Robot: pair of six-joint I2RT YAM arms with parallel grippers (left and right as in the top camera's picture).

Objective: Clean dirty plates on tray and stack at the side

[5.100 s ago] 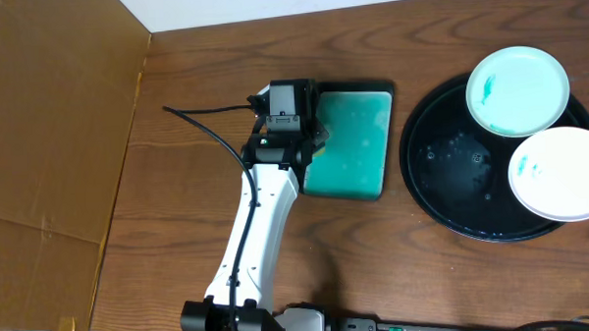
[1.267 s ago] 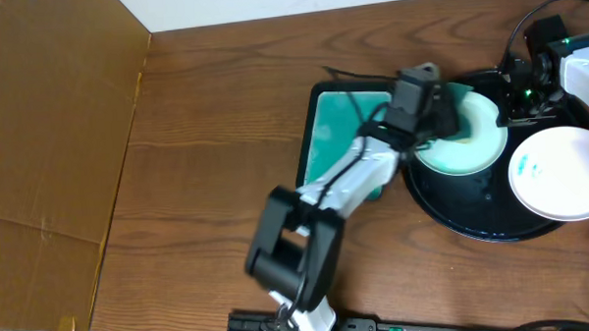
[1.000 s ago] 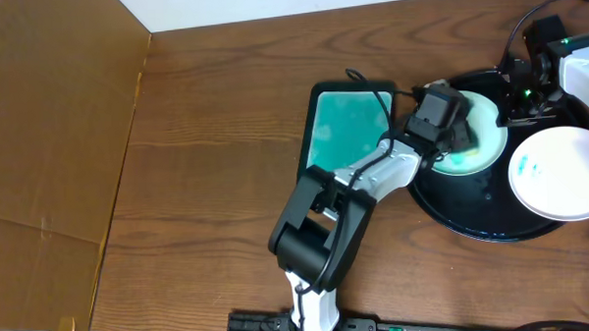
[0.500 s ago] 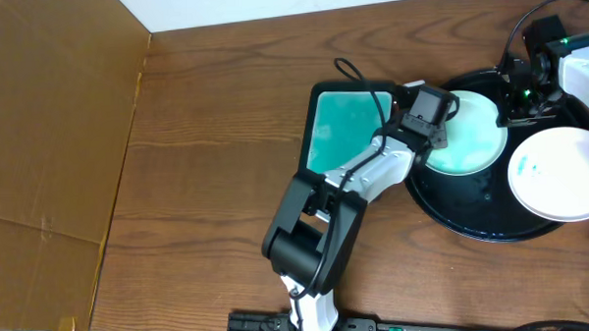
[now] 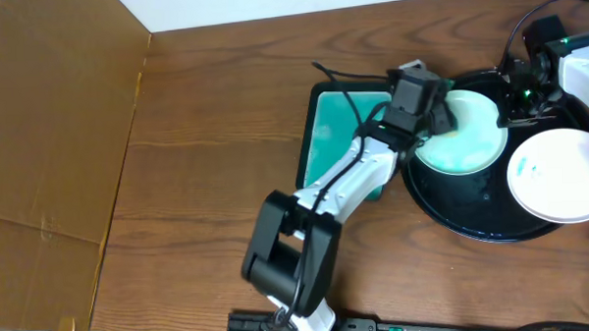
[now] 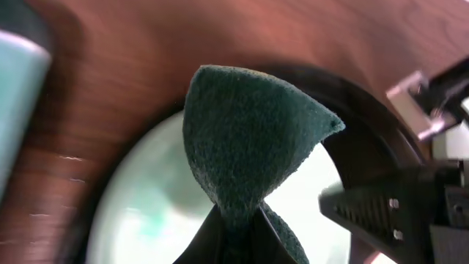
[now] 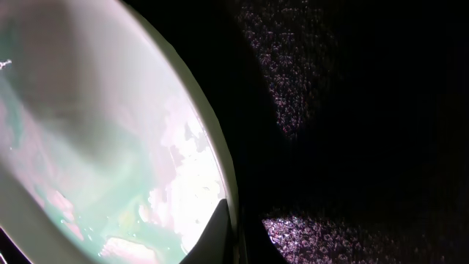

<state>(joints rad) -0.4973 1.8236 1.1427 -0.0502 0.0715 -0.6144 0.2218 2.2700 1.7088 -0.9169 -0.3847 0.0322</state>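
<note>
My left claw [image 6: 236, 238] is clamped on a sponge [image 6: 249, 132]. It's dark green and coarse, kinda fuzzy, folded into a cone that fans out past the fingertips. It hangs over the left edge of the aqua plate [image 5: 470, 135], but I can't tell whether it's actually touching the glaze.

That plate is round and shallow with a smooth, shiny surface. It sits in the upper left part of the tray [image 5: 443, 205], which is a big round glossy black thing with a raised rim and wet-looking speckles. Up close the plate has streaky, watery green smears across it.

My right claw [image 7: 233, 235] is closed narrow on the plate's far rim, with the thin pale edge running right down between the fingers.

The white plate [image 5: 560, 176] has the same round shallow shape and a small teal smear near its left side. It lies on the right side of the tray, just beside the aqua one.

My left arm reaches across the teal tray [image 5: 328, 135], a flat rectangle with a dark rim that sits right up against the round one. Everything is on a brown wood-grain tabletop [image 5: 224, 109].
</note>
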